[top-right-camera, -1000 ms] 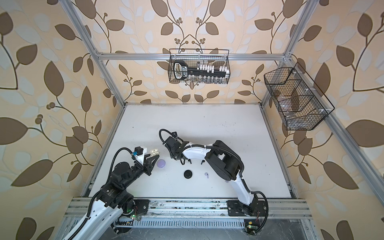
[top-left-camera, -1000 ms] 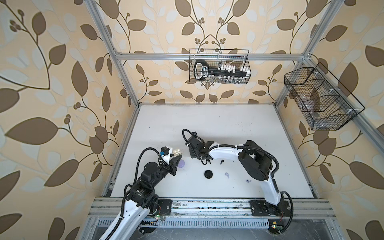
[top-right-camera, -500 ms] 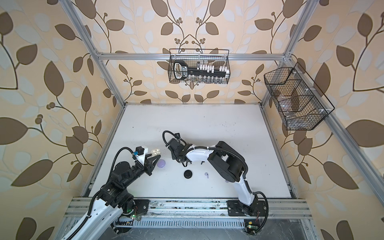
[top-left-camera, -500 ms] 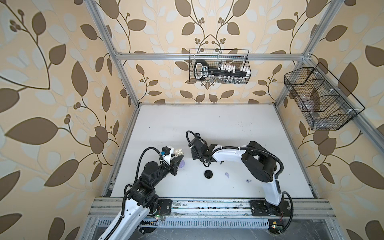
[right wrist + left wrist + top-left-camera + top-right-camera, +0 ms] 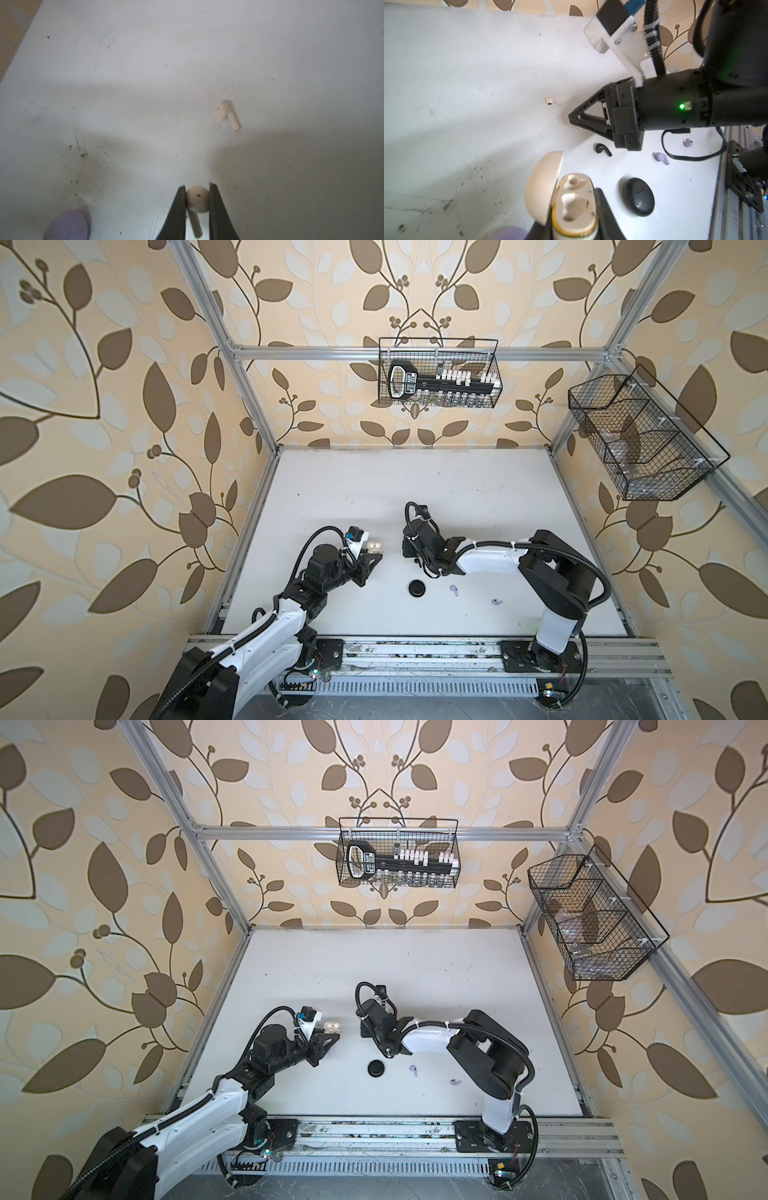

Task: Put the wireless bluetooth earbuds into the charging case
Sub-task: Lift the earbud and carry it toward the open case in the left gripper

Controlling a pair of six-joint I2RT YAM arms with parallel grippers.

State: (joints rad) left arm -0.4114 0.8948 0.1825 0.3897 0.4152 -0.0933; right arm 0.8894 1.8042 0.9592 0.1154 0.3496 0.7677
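My left gripper is shut on the open cream charging case, whose lid is swung aside and whose two sockets are empty. Both top views show this case held left of centre. My right gripper is shut on the head of one white earbud, low over the table. The right gripper points toward a second white earbud lying loose beyond it. A black earbud and two lavender earbuds lie on the table.
A closed black case lies near the front. A lavender case rests by the left gripper. Wire baskets hang on the back and right walls. The front rail borders the white table.
The right gripper has shifted right and closed on a white earbud. The left gripper, still holding the open case, has moved a little right, over the lavender case.
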